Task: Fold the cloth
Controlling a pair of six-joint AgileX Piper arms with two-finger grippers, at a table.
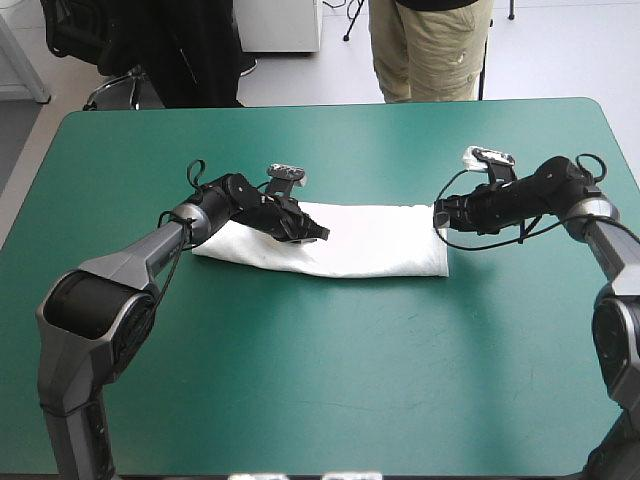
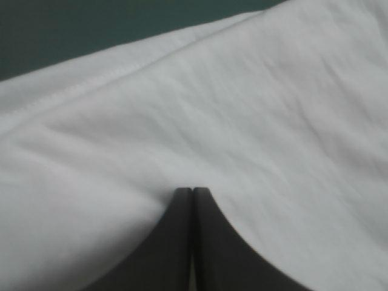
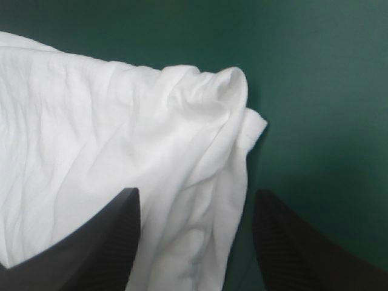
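The left tool is clenched, its tips meeting on the T-shirt and merely resting on the cloth in the left half. The right tool is released, its fingers astride the right end. The T-shirt lies as a folded band in the middle of the bench, long axis running tool to tool. Each arm is nearest its own end, so the next fold likely goes end to end.

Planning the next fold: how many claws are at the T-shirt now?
2. The left claw is shut on nothing, its tips resting on the T-shirt's left half; the right claw stands open at its right end, the cloth's edge between its fingers.
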